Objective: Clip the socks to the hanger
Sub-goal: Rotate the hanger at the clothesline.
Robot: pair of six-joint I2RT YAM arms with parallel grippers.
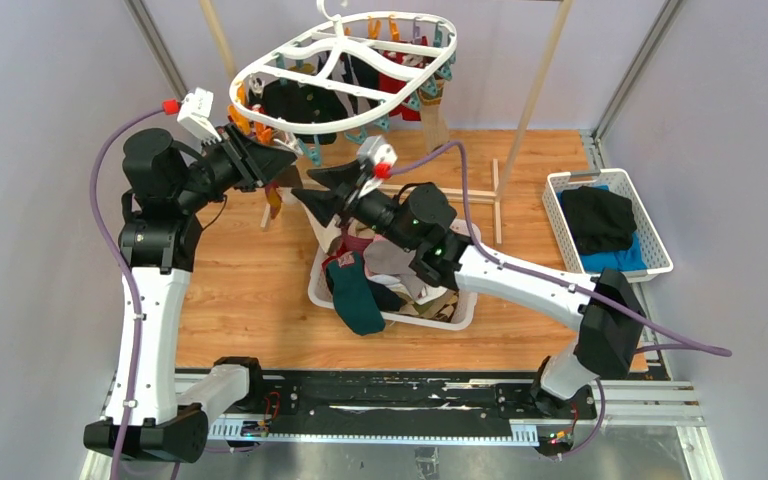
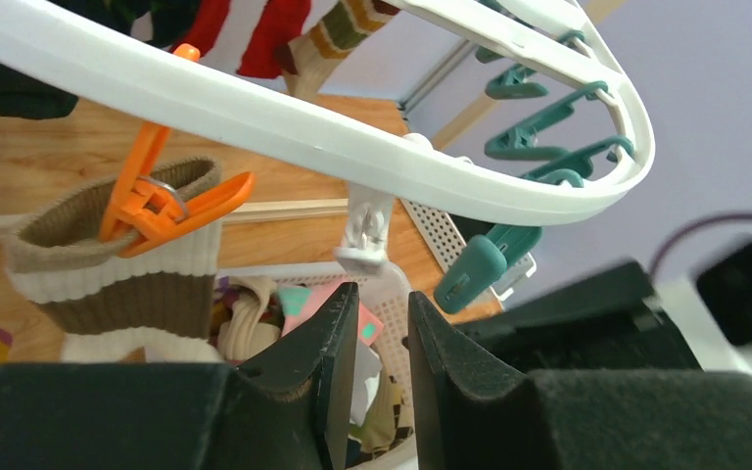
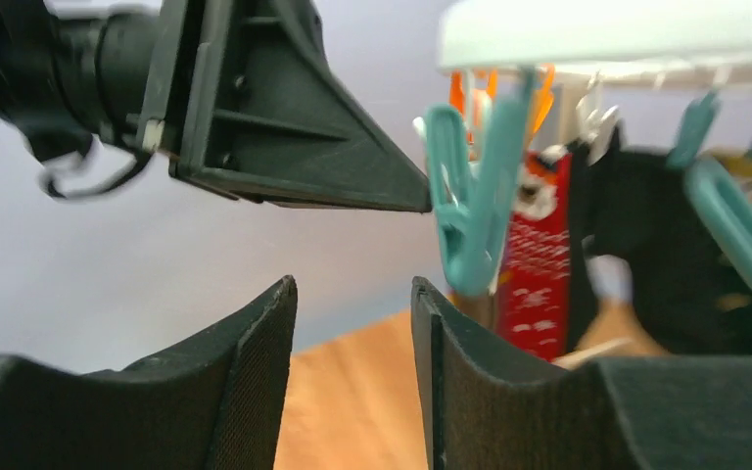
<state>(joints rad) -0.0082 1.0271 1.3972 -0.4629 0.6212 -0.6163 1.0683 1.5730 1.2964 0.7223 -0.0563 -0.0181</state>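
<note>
The white oval hanger hangs at the top centre with black, red and striped socks clipped under it. My left gripper is open and empty just below its near-left rim. In the left wrist view it sits under the rim, below a bare white clip stub. An orange clothespin holds a brown-and-cream striped sock. My right gripper is open and empty, close under the left one. In its wrist view a teal clothespin hangs just right of it.
A white basket of loose socks stands under the right arm, with a teal sock draped over its front. Another white basket at the right holds black and blue folded clothes. Wooden poles stand behind the hanger.
</note>
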